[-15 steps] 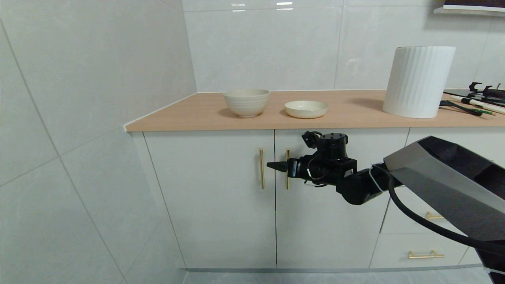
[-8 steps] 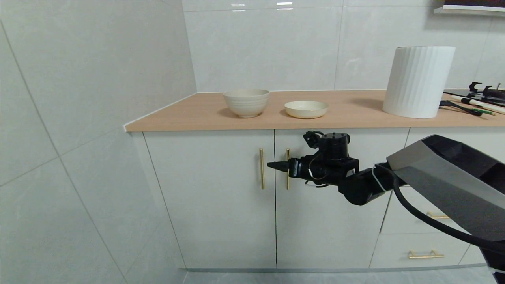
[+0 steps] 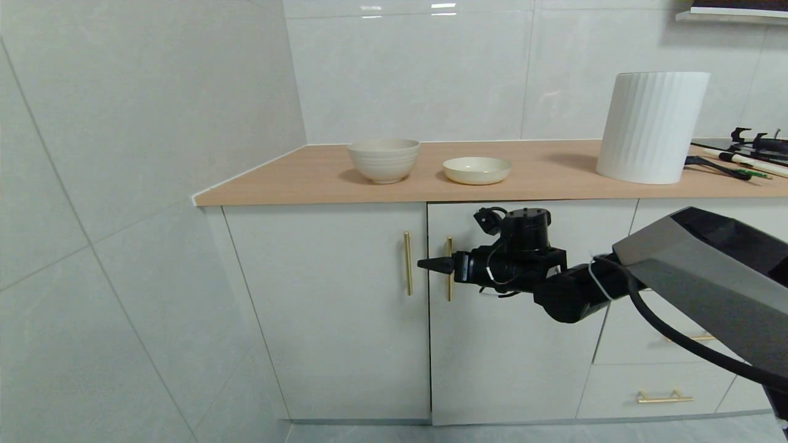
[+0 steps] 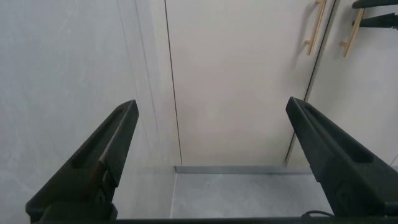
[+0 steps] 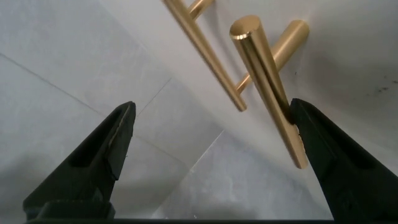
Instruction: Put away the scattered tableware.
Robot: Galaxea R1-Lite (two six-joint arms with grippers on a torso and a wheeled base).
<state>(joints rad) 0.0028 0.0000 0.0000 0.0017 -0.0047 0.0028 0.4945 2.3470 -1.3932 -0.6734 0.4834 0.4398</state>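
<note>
Opening the right cabinet door (image 3: 511,363), judged ajar: right pincer (image 3: 433,266), jaws spread, against its handle (image 3: 449,246); next, swing it wide for the bowl (image 3: 383,160).

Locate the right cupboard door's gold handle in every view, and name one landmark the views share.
Head view: handle upright under the counter, with the right gripper at it.
Left wrist view: handle far off, next to the right gripper's black tip.
Right wrist view: handle close up, between the open fingers.
Shared landmark: the left door's handle alongside.
</note>
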